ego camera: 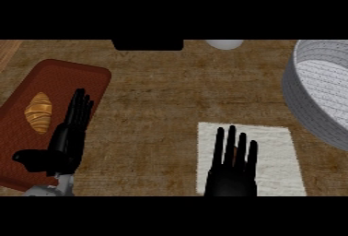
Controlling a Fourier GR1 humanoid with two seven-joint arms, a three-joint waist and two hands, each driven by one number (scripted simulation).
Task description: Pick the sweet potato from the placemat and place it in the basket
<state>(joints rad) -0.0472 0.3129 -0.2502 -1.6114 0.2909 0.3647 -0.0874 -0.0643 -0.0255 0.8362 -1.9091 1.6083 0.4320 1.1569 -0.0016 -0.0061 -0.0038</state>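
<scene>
Wood counter [163, 92]. Grey basket [297, 94] at 3 o'clock. Red-brown board [81, 78] at 9, pastry [38, 112] on it, left hand [68, 136] over it, fingers straight. White placemat [279, 156] at 5; right hand [231, 177] over it, released, fingers straight. Brownish sliver between them, likely sweet potato [236, 155].

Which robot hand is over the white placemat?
The right robot hand, fingers straight, at the view's lower right over the white placemat. The left robot hand lies over the red-brown board instead, beside a golden ridged food item.
</scene>
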